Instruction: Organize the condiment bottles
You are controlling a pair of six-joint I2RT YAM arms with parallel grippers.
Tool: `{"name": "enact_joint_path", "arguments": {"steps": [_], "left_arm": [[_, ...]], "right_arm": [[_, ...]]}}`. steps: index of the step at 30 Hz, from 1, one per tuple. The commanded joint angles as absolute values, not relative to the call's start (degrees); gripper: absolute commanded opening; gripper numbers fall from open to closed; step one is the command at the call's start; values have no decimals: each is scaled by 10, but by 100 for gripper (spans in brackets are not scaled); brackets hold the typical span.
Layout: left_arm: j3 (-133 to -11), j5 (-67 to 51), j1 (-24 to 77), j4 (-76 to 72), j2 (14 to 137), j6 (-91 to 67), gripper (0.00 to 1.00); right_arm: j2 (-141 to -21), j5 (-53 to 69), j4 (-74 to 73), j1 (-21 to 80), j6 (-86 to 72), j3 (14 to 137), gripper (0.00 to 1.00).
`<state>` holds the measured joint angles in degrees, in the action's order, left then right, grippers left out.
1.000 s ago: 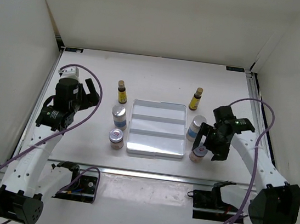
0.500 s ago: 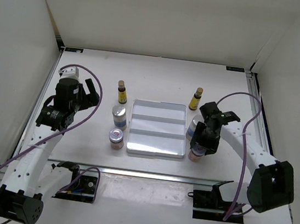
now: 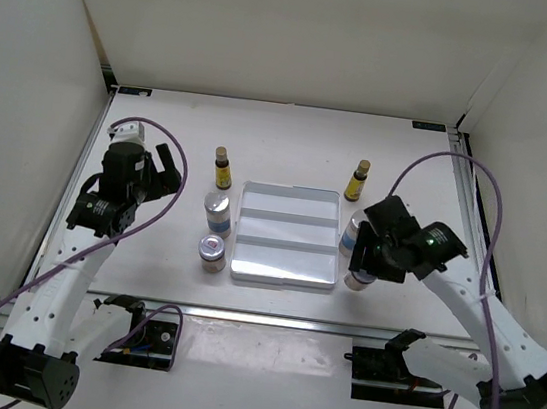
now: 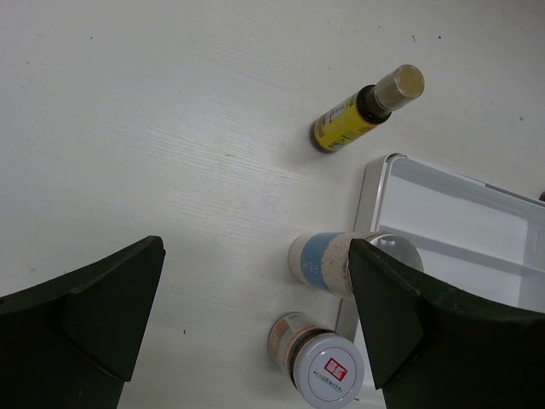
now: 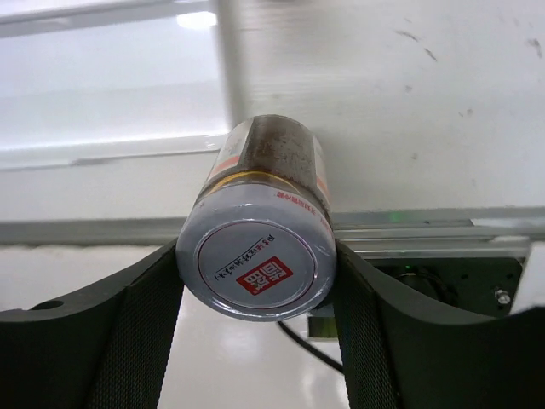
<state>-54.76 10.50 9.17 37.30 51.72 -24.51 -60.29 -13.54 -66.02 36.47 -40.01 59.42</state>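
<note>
1. step in hand: right claw [image 5: 255,294] is clamping, half closed, the short pinkish-labelled jar [image 5: 271,170] just beside the white tray's [image 3: 284,256] near right corner.
2. left claw [image 4: 255,247] is hanging wide open, empty.
3. next, likely: lifting the jar over the tray rim.
4. cannot tell whether the jar is touching the surface [image 3: 292,141].

The white table [image 3: 164,119] holds a white tray [image 3: 282,266] in the middle. Left of the tray stand a brown bottle [image 3: 222,168], a blue jar [image 3: 217,212] and a pink jar [image 3: 211,254]. Right of it stand another brown bottle [image 3: 357,180] and blue jar [image 3: 352,233].
</note>
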Motion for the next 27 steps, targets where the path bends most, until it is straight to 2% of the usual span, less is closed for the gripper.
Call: {"name": "enact_joint_path", "arguments": {"steps": [1,6,15,20,22,23,25,26,27], "left_arm": [[-546,118,93,372,519,-249,100],[-546,118,93,372,524,-249,100],[-546,118,93,372,519,-249,100],[-513,100,93,353,519,-264,100],[-498,86,93,346,519,-275,100],[-498,80,93,346,519,-275,100],[-504,18,93,346,519,-230,100],[-504,-45,104,340,519,-215,100],[-504,-75,112,340,513,-205,100]], "right_arm": [[-592,-135,-651,402,-403,674,0],[-670,-79,-590,435,-408,698,0],[-880,-105,-589,486,-446,769,0],[-906,-113,-594,491,-462,760,0],[-906,-113,-589,491,-468,752,3],[-906,-113,-584,491,-468,745,8],[-899,-101,-568,491,-461,738,38],[-899,-101,-563,491,-461,738,54],[-884,-101,-550,491,-461,729,80]]}}
